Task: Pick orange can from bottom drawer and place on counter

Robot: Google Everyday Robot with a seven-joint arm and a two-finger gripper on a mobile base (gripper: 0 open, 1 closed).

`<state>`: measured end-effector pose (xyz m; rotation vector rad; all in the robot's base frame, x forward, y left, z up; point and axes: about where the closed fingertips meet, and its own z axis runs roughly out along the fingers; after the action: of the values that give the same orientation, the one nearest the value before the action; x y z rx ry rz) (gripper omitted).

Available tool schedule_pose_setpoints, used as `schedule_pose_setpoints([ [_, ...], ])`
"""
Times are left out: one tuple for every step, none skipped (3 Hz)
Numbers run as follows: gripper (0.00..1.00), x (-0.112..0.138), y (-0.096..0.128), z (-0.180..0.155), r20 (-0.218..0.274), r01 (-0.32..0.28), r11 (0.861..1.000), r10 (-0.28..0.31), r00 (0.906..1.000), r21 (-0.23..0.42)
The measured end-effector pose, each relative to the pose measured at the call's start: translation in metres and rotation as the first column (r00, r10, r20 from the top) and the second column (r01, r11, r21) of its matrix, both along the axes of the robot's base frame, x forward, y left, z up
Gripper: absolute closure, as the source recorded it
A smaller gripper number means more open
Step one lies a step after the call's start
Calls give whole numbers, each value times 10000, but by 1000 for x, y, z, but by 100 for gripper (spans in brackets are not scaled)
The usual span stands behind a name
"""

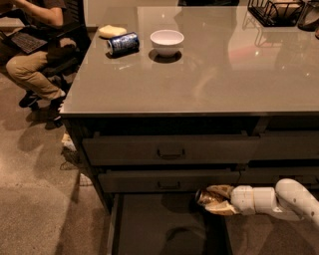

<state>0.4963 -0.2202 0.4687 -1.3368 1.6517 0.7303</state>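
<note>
My gripper (213, 199) comes in from the right on a white arm and is shut on the orange can (205, 197), whose silver end faces left. The can hangs above the right side of the open bottom drawer (154, 229), level with the front of the middle drawer. Its shadow falls on the drawer's flat floor. The counter (209, 69) spreads above the drawers, glossy and grey-brown.
On the counter's far left lie a blue can (122, 43), a white bowl (167, 41) and a pale yellow object (111, 31). A wire basket (276, 11) stands at the back right. A seated person (35, 55) with a laptop is at the left. Two shallower drawers (169, 152) are closed.
</note>
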Motion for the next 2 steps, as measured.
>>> schedule_pose_setpoints([
  [100,0,0,0,1,0,10000,0,10000,2],
  [100,6,-19,25,437,84,9993,-100,9990,369],
])
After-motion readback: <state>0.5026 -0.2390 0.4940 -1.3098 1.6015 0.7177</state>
